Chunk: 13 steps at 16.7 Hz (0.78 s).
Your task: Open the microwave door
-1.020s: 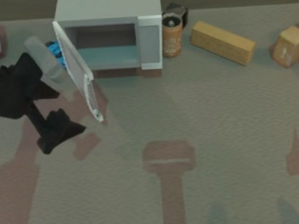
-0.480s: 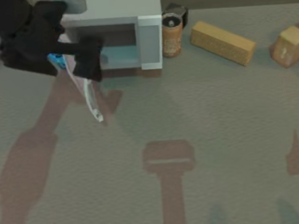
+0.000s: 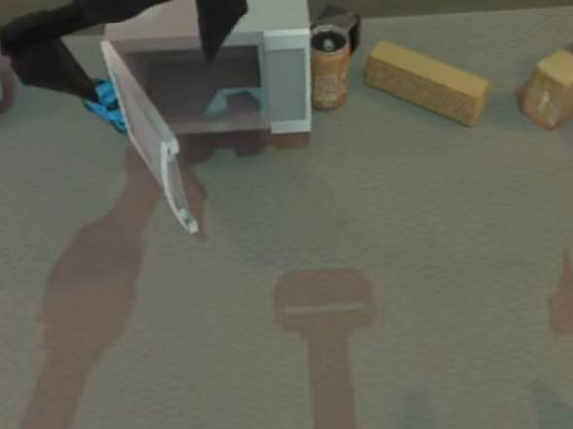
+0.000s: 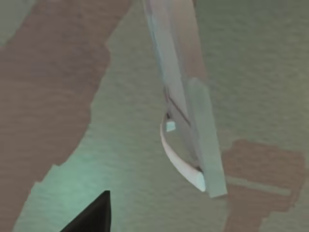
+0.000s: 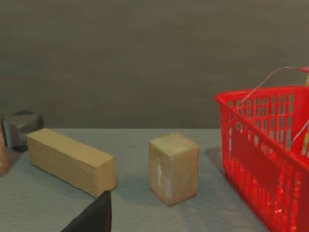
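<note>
Since half a second ago the left arm has lifted away from the door and now reaches over the top of the microwave (image 3: 207, 30) at the top view's upper left; its tool (image 3: 218, 19) hangs above the roof, and I cannot tell whether its fingers are open or closed. Nearest on the tabletop (image 3: 387, 267), the microwave door (image 3: 150, 135) stands swung wide, hinged at the oven's left front corner, its free edge with the curved white handle (image 4: 181, 162) pointing out over bare tabletop. Behind the door a blue object (image 3: 105, 104) lies beside the oven's left wall. The cavity shows pale teal under the arm's shadow. Right of the grey control panel (image 3: 288, 78) a brown can (image 3: 329, 68) stands just beside it, then a long tan block (image 3: 426, 80) and a small tan box (image 3: 551, 86). The right wrist view also shows a red basket (image 5: 263, 154) near that box. The right tool shows only as a dark tip (image 5: 94, 217); its state cannot be told.
</note>
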Motion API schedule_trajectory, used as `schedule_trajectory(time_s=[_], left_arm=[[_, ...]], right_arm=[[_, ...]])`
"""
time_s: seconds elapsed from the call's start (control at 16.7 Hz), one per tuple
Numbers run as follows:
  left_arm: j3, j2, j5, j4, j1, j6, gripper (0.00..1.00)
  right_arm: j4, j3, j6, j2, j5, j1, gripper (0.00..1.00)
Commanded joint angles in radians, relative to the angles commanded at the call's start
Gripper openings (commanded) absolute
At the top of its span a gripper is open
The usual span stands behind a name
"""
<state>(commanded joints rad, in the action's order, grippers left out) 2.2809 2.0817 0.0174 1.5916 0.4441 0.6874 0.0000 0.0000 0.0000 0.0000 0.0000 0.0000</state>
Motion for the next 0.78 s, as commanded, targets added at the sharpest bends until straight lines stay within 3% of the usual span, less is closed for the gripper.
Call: schedule_trajectory(time_s=[0.18, 0.36, 0.78], left_arm=[[0.16, 0.07, 0.09, 0.13, 0.04, 0.188, 1.0], [0.245, 0.106, 0.141, 0.202, 0.062, 0.281, 1.0], [0.259, 0.118, 0.145, 0.197, 0.059, 0.288, 1.0]], right_arm=[[0.0, 0.0, 0.0, 0.0, 0.0, 0.0, 1.0], [0.0, 0.0, 0.0, 0.0, 0.0, 0.0, 1.0], [0.0, 0.0, 0.0, 0.0, 0.0, 0.0, 1.0]])
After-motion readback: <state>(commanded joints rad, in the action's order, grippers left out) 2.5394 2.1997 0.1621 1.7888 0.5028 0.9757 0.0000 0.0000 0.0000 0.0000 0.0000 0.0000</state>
